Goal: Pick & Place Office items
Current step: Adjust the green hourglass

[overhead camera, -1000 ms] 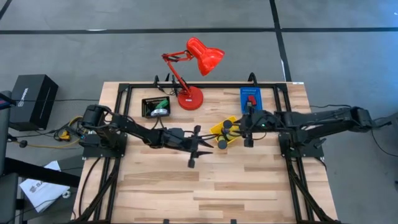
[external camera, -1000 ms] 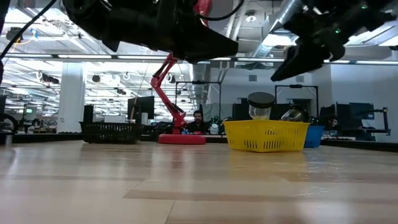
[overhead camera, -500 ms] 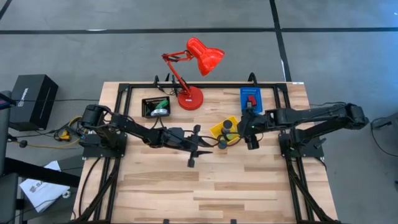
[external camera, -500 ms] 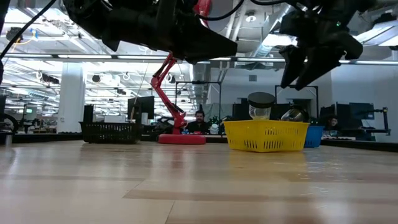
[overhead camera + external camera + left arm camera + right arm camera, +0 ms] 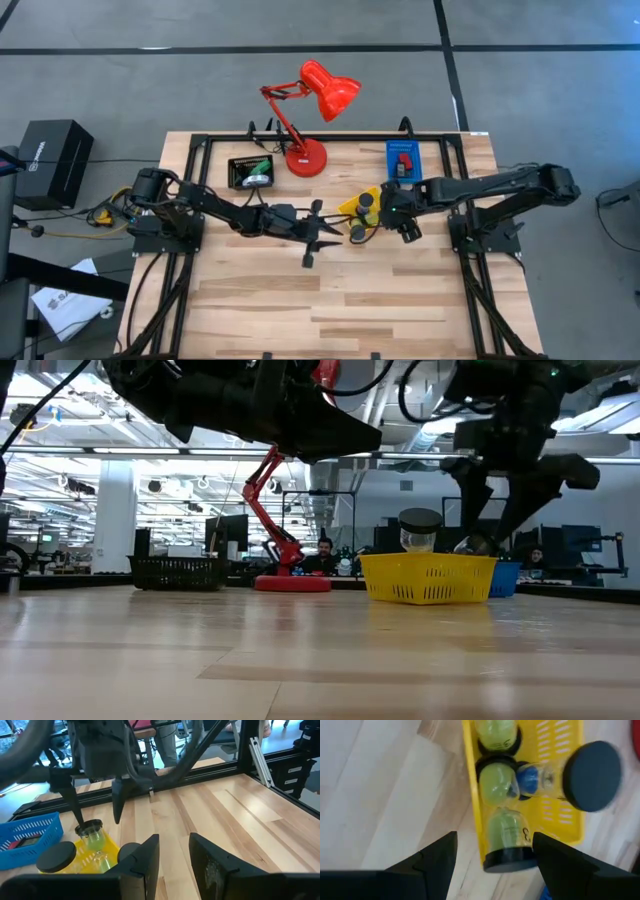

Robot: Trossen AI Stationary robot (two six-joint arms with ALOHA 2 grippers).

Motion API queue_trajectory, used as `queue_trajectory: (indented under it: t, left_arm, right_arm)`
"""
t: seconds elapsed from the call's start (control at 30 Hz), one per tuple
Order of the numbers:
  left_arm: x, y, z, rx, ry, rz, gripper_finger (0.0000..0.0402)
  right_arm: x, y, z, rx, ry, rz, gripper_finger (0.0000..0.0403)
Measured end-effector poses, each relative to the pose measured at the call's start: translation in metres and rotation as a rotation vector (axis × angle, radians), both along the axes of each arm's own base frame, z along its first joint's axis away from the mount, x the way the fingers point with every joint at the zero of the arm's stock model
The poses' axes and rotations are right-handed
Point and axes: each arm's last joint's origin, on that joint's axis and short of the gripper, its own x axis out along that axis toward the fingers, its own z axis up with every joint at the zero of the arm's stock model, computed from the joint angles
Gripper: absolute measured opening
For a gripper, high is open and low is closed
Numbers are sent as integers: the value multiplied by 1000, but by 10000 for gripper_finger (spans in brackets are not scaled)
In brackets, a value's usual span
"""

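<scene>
- Office items are seen in the yellow tray (image 5: 362, 207) at the centre of the high view: black-capped green cylinders (image 5: 497, 783) and a black round roll (image 5: 592, 769), told apart in both wrist views.
- The right gripper (image 5: 378, 222) is held over the tray's right side, fingers spread, nothing between them.
- The left gripper (image 5: 332, 236) is seen left of the tray, fingers partly apart and empty in its wrist view.
- The high view shows the blue tray (image 5: 404, 160), black tray (image 5: 251, 172) and red lamp (image 5: 305, 158) on the wooden desk (image 5: 330, 300).
- In the low view, a person (image 5: 321, 555) sits in the room beyond.
</scene>
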Motion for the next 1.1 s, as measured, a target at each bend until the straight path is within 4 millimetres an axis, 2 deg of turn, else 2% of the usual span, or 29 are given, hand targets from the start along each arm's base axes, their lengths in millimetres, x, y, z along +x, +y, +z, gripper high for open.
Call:
queue_trajectory:
  t: [0.33,0.63,0.83,1.1]
  left_arm:
    - [0,0,0,0,0,0,100]
    - [0,0,0,0,0,0,100]
    - [0,0,0,0,0,0,100]
    - [0,0,0,0,0,-1,100]
  right_arm:
    - [7,-4,-17,-151,116,31,250]
    - [8,-6,-31,-157,226,36,249]
    - [7,-4,-33,-224,267,72,247]
    - [4,-4,-34,-231,300,81,197]
